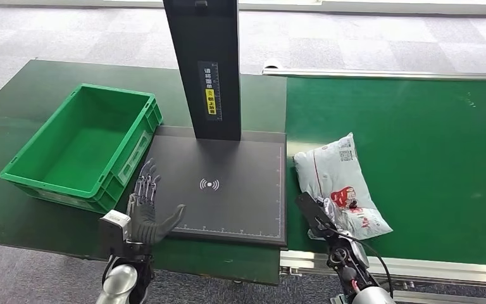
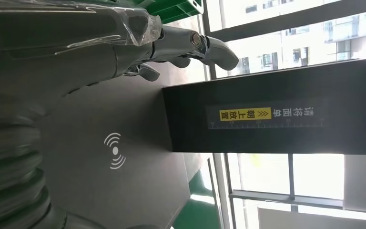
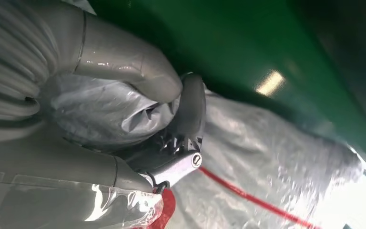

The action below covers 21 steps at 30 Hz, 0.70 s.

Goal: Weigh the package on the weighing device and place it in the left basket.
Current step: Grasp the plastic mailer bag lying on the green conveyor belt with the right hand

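The package [image 1: 340, 185], a white plastic bag with red print, lies flat on the green belt [image 1: 430, 158] just beside the right edge of the scale [image 1: 228, 190], not yet on it. That spot suits a short carry: one lift and a sideways move would bring it over the plate. The right hand [image 1: 326, 214] is at the bag's near end. In the right wrist view the thumb and fingers [image 3: 190, 102] press into crinkled film, so it looks to be pinching the bag's near edge, probably to get hold of a soft thing that offers no firm side. The bag seems likely to sag and slide when lifted.

The left hand [image 1: 144, 212] rests released, fingers spread and holding nothing, over the near left corner of the scale, between the plate and the green basket [image 1: 82, 145]. That looks like a waiting post, ready to take the bag after weighing. The basket sits touching the scale's left edge, with the black post [image 1: 205, 63] standing at the plate's far side.
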{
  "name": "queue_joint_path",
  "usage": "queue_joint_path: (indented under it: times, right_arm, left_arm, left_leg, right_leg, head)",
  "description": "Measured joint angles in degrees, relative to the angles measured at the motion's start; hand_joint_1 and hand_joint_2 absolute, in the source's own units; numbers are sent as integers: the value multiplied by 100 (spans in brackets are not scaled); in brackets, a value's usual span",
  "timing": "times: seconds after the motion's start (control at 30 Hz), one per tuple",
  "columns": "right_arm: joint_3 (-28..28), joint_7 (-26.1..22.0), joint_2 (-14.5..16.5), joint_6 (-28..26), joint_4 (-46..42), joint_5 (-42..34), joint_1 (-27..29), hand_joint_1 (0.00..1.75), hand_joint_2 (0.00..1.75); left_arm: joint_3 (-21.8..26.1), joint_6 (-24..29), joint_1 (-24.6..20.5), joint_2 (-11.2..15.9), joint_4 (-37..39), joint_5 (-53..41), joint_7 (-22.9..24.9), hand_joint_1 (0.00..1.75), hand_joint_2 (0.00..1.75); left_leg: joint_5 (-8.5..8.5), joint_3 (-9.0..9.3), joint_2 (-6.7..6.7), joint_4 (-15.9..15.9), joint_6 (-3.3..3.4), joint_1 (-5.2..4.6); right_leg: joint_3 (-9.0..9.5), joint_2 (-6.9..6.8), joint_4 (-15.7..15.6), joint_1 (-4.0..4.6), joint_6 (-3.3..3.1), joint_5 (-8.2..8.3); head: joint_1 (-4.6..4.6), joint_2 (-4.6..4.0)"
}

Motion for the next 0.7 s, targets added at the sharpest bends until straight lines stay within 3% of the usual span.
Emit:
queue_joint_path:
  times: [0.17, 0.43, 0.7]
  right_arm:
    - [17, -134, 15, -417, -823, -368, 427, 175, 175]
    - [234, -174, -223, -778, -3360, -642, 1099, 175, 175]
    - [594, -216, -394, -384, -5092, -828, 969, 175, 175]
  left_arm:
    - [39, 85, 107, 6, -121, -69, 9, 0, 175]
    - [143, 182, 185, -5, -320, -244, -91, 0, 175]
    - [226, 225, 140, -11, -453, -343, -207, 0, 175]
  left_leg:
    - [1, -27, -3, 0, 0, 0]
    - [1, -56, -3, 1, 0, -2]
    - [2, -62, 0, 0, 0, 0]
  right_leg:
    - [-23, -2, 1, 0, 0, 0]
    - [-51, -2, 1, -3, 1, 0]
    - [-60, 0, 3, 0, -1, 2]
  head:
    - [0, -1]
    - [1, 0]
    - [-1, 0]
